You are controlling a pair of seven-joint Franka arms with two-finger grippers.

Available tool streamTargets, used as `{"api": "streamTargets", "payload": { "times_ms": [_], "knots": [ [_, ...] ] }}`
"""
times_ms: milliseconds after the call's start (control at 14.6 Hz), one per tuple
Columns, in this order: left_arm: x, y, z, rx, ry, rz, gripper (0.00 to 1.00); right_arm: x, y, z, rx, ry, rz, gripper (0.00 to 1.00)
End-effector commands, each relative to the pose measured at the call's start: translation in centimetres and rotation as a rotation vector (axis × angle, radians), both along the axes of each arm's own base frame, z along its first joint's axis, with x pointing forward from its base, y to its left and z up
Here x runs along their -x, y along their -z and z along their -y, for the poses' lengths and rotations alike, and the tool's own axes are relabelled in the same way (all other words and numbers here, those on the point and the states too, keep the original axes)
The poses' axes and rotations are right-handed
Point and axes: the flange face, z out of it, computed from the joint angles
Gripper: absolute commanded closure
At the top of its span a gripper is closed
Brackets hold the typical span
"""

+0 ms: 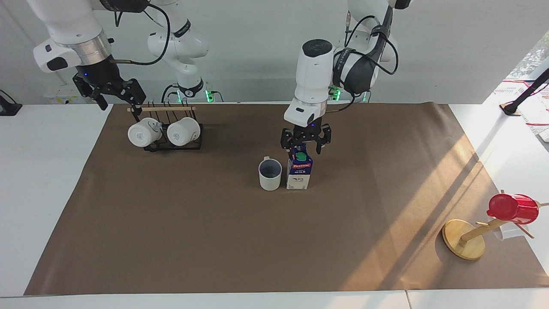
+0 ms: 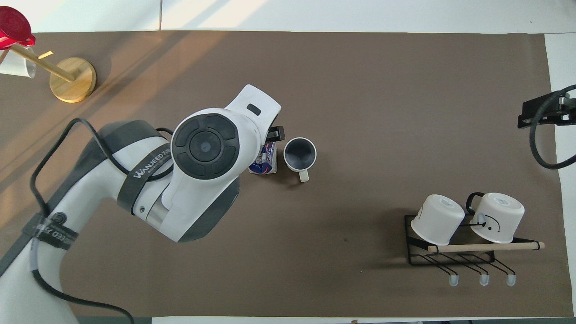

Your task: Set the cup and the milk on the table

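- While the left arm is bending down from the upper middle of the facing view, its wrist is pointing straight at the table and the left gripper (image 1: 305,148) is hanging just over the milk (image 1: 299,171), fingers spread apart to either side of the carton's top and gripping nothing.
- From overhead, that arm's white and grey body is filling the lower left of the frame and covering most of the carton, so only a strip of the milk (image 2: 265,162) is showing at centre.
- At the upper left of the facing view the right arm is waiting, with the right gripper (image 1: 113,94) raised over the table's edge beside the black wire rack (image 1: 171,146); its fingers are parted and holding nothing.
- Standing upright on the brown paper sheet (image 1: 214,240) at the centre of the frame, the milk is showing a dark blue upper part with a red label, a white lower part and a round green cap.
- Just beside it, toward the right arm's end of the table (image 1: 43,171), the cup (image 1: 270,174) is standing upright: cream-white outside, grey-blue inside, its small handle pointing toward the robots.
- Two white mugs (image 1: 165,132) are resting on the rack, and a red mug (image 1: 514,209) is hanging on a wooden stand (image 1: 465,238) at the lower right.
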Motion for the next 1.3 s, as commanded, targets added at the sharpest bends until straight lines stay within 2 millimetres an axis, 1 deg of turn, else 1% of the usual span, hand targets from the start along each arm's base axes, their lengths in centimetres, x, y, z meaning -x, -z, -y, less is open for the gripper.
{"api": "streamTargets", "payload": {
  "times_ms": [0, 137, 206, 274, 343, 411, 480, 549, 686, 754, 823, 1029, 1097, 1234],
  "knots": [
    [0.1, -4.3, -4.9, -0.017, -0.082, 0.014, 0.00, -0.5, 0.2, -0.3, -0.019, -0.026, -0.010, 0.00],
    [-0.6, -5.1, -7.4, -0.036, -0.089, 0.006, 0.00, -0.3, 0.8, -0.5, -0.020, -0.031, -0.016, 0.00],
    [-1.1, -4.9, -9.4, -0.060, -0.081, -0.014, 0.00, -0.2, 0.9, -0.5, -0.020, -0.034, -0.017, 0.00],
    [-1.6, -5.1, -11.6, -0.073, -0.072, -0.034, 0.00, -0.2, 1.0, -0.6, -0.022, -0.037, -0.020, 0.00],
    [-1.8, -5.5, -13.3, -0.080, -0.052, -0.057, 0.00, -0.1, 1.0, -0.6, -0.022, -0.039, -0.025, 0.00],
    [-2.2, -5.9, -15.4, -0.089, -0.025, -0.075, 0.00, 0.0, 1.0, -0.5, -0.022, -0.036, -0.025, 0.00],
    [-2.5, -6.2, -17.2, -0.100, 0.010, -0.090, 0.00, 0.0, 1.0, -0.2, -0.022, -0.031, -0.025, 0.00],
    [-2.8, -6.2, -19.1, -0.112, 0.023, -0.114, 0.00, 0.0, 1.0, -0.1, -0.022, -0.029, -0.025, 0.00],
    [-3.5, -7.5, -23.5, -0.087, 0.042, -0.126, 0.00, 0.0, 1.0, -0.1, -0.022, -0.028, -0.025, 0.00],
    [-3.9, -8.2, -26.0, -0.052, 0.061, -0.127, 0.00, 0.0, 1.0, -0.1, -0.022, -0.029, -0.025, 0.00],
    [-4.1, -9.2, -27.7, -0.037, 0.082, -0.129, 0.00, 0.0, 0.9, -0.2, -0.022, -0.031, -0.023, 0.00],
    [-4.5, -12.2, -31.3, -0.048, 0.160, -0.151, 0.00, 0.0, 1.0, -0.1, -0.022, -0.029, -0.025, 0.00],
    [-4.6, -12.7, -32.2, -0.047, 0.165, -0.155, 0.00, 0.0, 1.0, -0.1, -0.022, -0.029, -0.025, 0.00],
    [-4.5, -13.8, -32.7, -0.040, 0.162, -0.172, 0.00, 0.0, 0.9, -0.1, -0.022, -0.029, -0.023, 0.00]
  ]
}}
